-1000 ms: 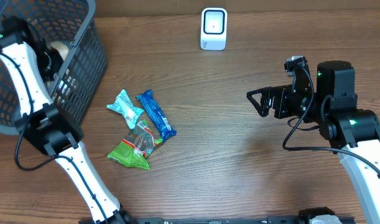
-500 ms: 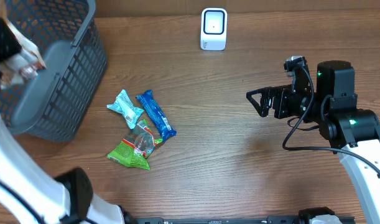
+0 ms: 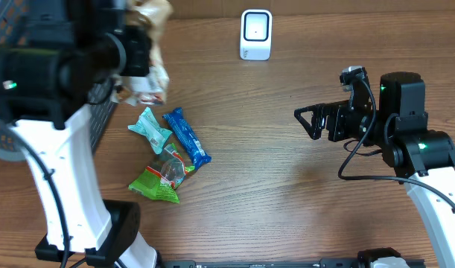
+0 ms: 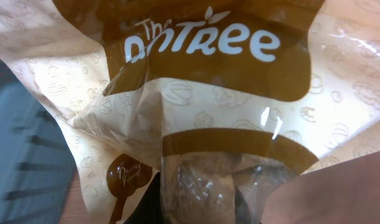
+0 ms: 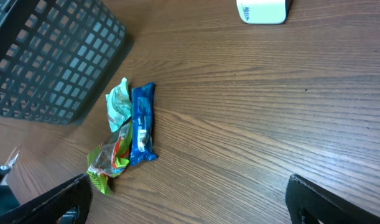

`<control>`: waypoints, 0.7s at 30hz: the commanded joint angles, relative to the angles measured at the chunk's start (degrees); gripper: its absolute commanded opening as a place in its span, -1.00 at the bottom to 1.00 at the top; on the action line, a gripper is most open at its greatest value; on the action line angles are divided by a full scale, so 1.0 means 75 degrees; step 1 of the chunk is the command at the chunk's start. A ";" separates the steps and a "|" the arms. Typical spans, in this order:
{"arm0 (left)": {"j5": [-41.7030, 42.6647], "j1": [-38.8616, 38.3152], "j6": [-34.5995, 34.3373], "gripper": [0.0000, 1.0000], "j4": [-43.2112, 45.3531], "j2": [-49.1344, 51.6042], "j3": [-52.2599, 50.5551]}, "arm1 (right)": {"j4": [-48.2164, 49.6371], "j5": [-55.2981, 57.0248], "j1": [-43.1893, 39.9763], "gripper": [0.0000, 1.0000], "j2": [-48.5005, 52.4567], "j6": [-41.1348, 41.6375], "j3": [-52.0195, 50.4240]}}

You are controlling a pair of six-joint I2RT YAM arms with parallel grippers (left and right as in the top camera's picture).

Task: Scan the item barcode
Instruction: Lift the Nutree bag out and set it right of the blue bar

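**Q:** What sits on the table (image 3: 287,201), biggest thing first?

**A:** The grey mesh basket (image 5: 53,56) at the far left. My own left arm covers most of it from overhead, and through the mesh I can't tell what lies inside.

**Q:** And the item to scan?

**A:** My left claw (image 3: 132,71) is pinched tight on the snack bag (image 4: 202,93), a cream and brown bag with clear film. It hangs in the air just beside the basket, well left of the white scanner (image 3: 256,34) at the table's far edge.

**Q:** Your other claw?

**A:** My right claw (image 3: 305,123) hovers spread wide, holding nothing.

**Q:** Anything loose?

**A:** A green pouch (image 3: 161,177), a blue bar (image 3: 187,136) and a teal packet (image 3: 150,126), bunched together on the wood near the basket.
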 commanded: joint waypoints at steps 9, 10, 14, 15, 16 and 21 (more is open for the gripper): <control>-0.0810 -0.1463 -0.0227 -0.91 0.0306 -0.0041 -0.3407 | 0.0035 -0.0067 0.0035 1.00 -0.0020 0.0000 0.0184; -0.0819 -0.1510 -0.0227 -0.91 0.0373 -0.0041 -0.3590 | 0.0032 -0.0067 0.0035 1.00 -0.0020 0.0000 0.0187; -0.0822 -0.1623 -0.0227 -0.91 0.0938 -0.0041 -0.4791 | 0.0029 -0.0067 0.0038 1.00 -0.0020 0.0000 0.0187; -0.0804 -0.1620 -0.0233 -0.91 0.1093 -0.0041 -0.5112 | 0.0026 -0.0067 0.0035 1.00 -0.0020 0.0000 0.0187; -0.0804 -0.1612 -0.0230 -0.91 0.1253 -0.0041 -0.5438 | 0.0012 -0.0067 0.0038 1.00 -0.0020 0.0000 0.0187; -0.0810 -0.1609 -0.0236 -0.92 0.2095 -0.0041 -0.7041 | -0.0047 -0.0067 0.0035 1.00 -0.0020 0.0000 0.0187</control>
